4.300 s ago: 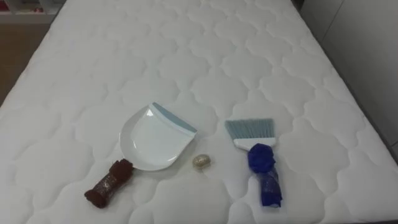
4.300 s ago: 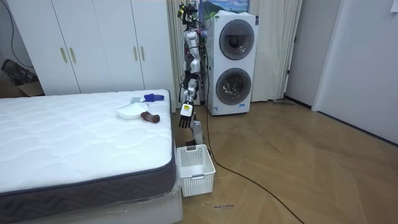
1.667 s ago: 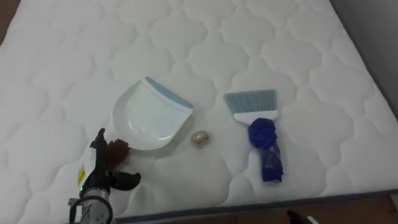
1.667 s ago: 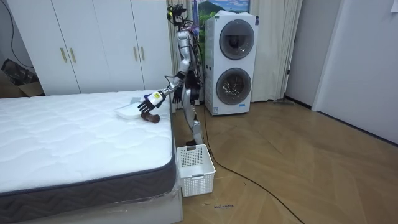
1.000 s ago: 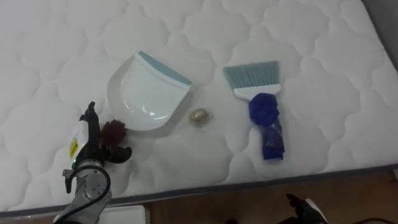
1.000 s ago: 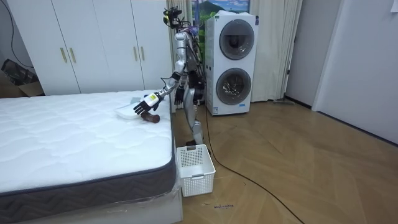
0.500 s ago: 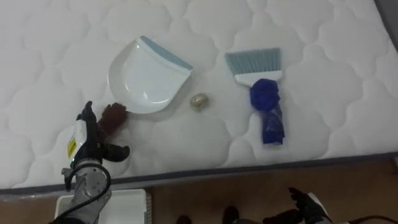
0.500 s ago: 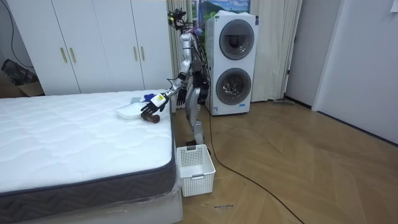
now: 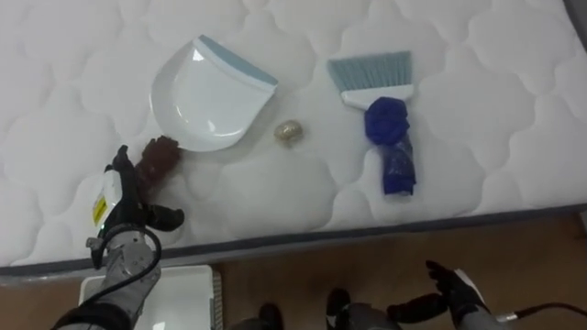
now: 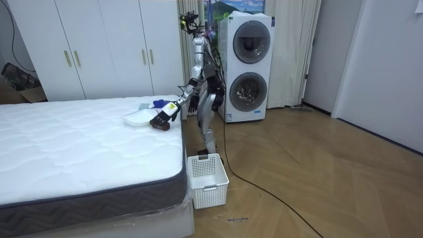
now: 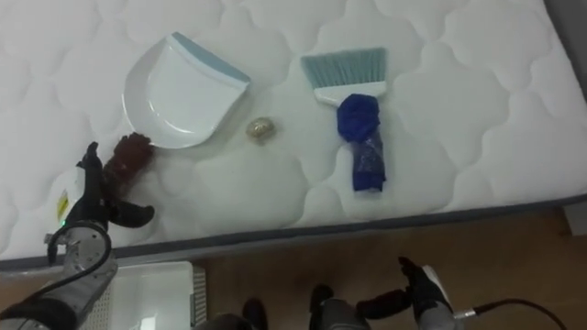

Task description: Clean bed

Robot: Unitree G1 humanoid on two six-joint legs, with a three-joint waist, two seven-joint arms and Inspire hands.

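Observation:
A white dustpan with a pale blue lip lies on the white mattress, its brown handle pointing toward the near edge. A small crumpled beige ball sits just right of the pan. Further right lies a brush with light blue bristles and a blue wrapped handle. My left hand is over the near end of the brown handle, fingers straight and thumb spread, holding nothing. My right hand hangs open low beyond the bed's edge, above the floor. In the room view I stand at the bed's corner, left arm reaching to the dustpan.
A white slatted basket stands on the wooden floor at the foot of the bed, below my left hand. Stacked washing machines are behind me. White wardrobes line the far wall.
The eye views have tilted down, bringing the bed's edge and floor into sight. My left hand has moved up to the near end of the brown handle, still open. The things on the bed have not moved.

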